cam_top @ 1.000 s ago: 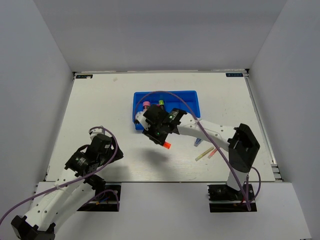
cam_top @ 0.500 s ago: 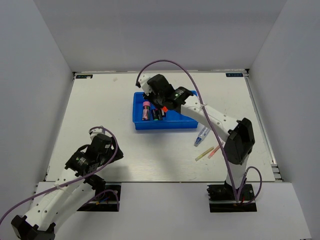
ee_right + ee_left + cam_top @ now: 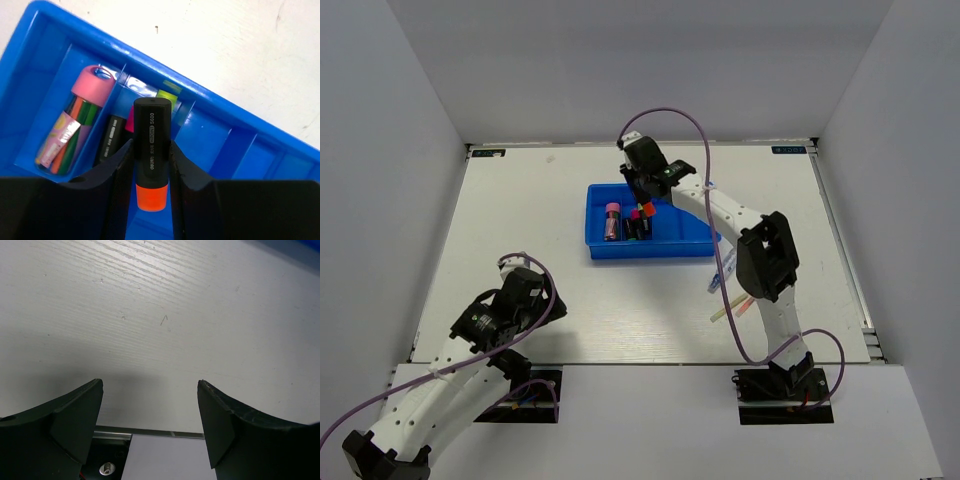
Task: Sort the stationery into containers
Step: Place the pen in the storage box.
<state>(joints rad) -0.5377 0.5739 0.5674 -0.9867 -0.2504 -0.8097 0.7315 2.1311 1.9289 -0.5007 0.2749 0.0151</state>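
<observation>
From above, the right end effector (image 3: 642, 206) has swung within the last second from the near-left corner of the blue tray (image 3: 650, 251) to above its left compartments, carrying the orange-capped highlighter (image 3: 645, 211) with it. Delivery looks all but done, with only the release left. The blue-and-white tube (image 3: 717, 282), pale-yellow stick (image 3: 723, 313) and pink stick (image 3: 745, 305) lie on the worktop (image 3: 550, 200), near the tray's near-right corner, not yet sorted.

In the left wrist view, the left end effector (image 3: 150, 385) is spread wide with nothing between its fingers. It hangs over bare worktop well away from the tray, of which only a blue sliver shows at the top right.

In the right wrist view, the fingers pinch the black barrel of the highlighter, orange cap farthest from the camera. It hangs over the tray's compartments, where a pink-capped bundle (image 3: 75, 120) and other highlighters (image 3: 111, 140) already sit.
</observation>
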